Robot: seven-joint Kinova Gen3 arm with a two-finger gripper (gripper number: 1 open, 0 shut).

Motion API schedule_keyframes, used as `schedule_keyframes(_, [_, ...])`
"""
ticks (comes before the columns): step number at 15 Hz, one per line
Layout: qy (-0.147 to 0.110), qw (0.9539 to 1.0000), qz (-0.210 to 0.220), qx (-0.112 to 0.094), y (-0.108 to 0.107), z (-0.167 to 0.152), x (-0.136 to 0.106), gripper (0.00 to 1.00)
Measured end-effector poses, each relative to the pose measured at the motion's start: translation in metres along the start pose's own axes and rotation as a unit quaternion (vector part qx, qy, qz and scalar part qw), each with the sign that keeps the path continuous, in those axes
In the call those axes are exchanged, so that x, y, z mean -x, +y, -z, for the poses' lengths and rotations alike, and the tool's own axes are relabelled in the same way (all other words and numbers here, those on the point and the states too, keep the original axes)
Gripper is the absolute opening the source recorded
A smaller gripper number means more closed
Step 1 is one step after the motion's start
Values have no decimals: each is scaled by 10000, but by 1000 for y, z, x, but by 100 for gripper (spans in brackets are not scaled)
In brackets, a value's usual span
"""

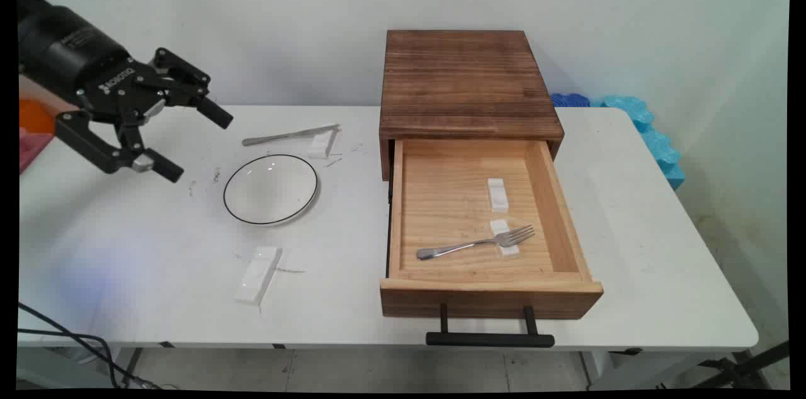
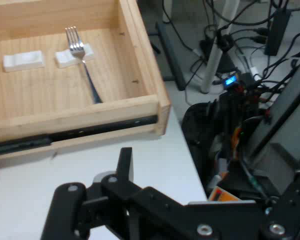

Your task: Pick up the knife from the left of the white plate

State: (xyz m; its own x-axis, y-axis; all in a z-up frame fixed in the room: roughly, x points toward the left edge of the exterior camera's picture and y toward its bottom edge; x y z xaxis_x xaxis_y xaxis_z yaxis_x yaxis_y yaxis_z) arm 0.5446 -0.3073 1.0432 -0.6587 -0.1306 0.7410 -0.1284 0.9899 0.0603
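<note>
A wooden cabinet (image 1: 469,81) stands at the table's (image 1: 630,248) far edge, its drawer (image 1: 488,295) pulled out toward the near edge. The gripper (image 1: 192,141) hangs above the left end, fingers apart, holding nothing. Nearest it is a plate (image 1: 271,189). A fork (image 1: 475,243) lies in the drawer across a small white rest (image 1: 505,239).

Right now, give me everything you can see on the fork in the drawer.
The silver metal fork has four tines and a slim handle that widens to a rounded end. It lies in the pulled-out light wooden drawer of the dark-topped wooden box, towards the drawer's front. Its neck, just behind the tines, is propped on a small white rest, so the head sits raised while the handle end touches the drawer floor. A second small white rest lies bare behind it. Nothing else touches the fork.
</note>
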Motion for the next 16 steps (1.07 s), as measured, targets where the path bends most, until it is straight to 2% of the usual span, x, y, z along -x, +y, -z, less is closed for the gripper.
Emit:
schedule_keyframes(3, [-117,9998,-15,-166,-15,-2,-10,100])
schedule_keyframes(9, [-538,9960,183,-691,-60,-4,-30,100])
schedule_keyframes(12, [-763,9922,302,-939,-83,-4,-32,100])
schedule_keyframes(16, [-1167,9831,480,-1328,-121,-5,-23,100])
